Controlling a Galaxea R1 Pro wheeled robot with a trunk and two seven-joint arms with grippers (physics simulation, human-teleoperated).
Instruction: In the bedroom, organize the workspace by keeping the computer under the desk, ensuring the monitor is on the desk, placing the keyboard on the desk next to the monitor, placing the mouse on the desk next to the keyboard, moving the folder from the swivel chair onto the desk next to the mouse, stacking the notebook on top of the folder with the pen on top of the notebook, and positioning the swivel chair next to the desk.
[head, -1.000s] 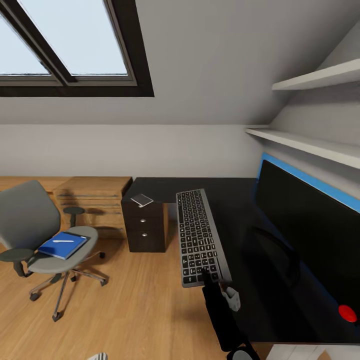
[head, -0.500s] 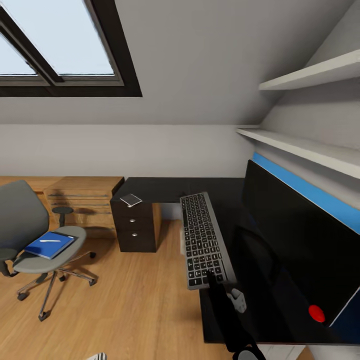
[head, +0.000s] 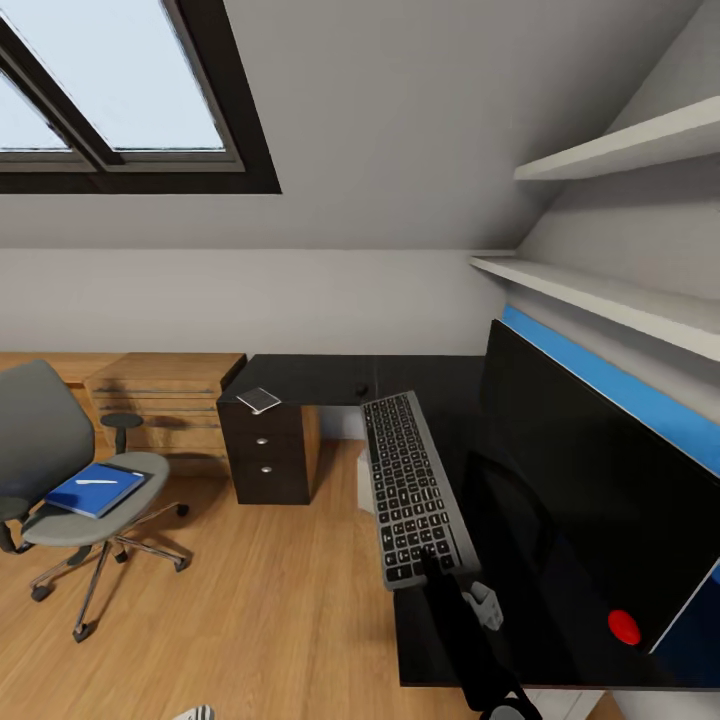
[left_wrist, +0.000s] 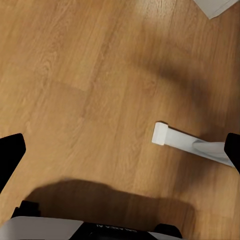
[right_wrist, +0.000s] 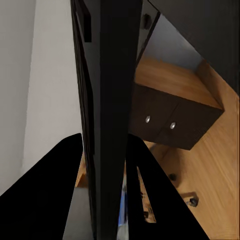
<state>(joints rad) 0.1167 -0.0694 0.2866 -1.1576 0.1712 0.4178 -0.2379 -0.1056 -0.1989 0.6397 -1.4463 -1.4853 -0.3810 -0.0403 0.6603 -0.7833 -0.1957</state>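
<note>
Right gripper (head: 440, 562) clamps the keyboard (head: 410, 485) by its near end, carrying it rightward over the table (head: 330, 378) since a second ago; the monitor (head: 590, 500) stands just beyond, so placement is near.

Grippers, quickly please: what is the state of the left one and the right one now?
Left gripper: open, holding nothing, above the wooden floor.
Right gripper: shut on the keyboard.

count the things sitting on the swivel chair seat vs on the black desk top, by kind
On chair seat:
folder: 1
pen: 1
On desk:
keyboard: 0
monitor: 1
small grey flat item: 1
small red item: 1
small dark item: 1
Total: 6
</note>
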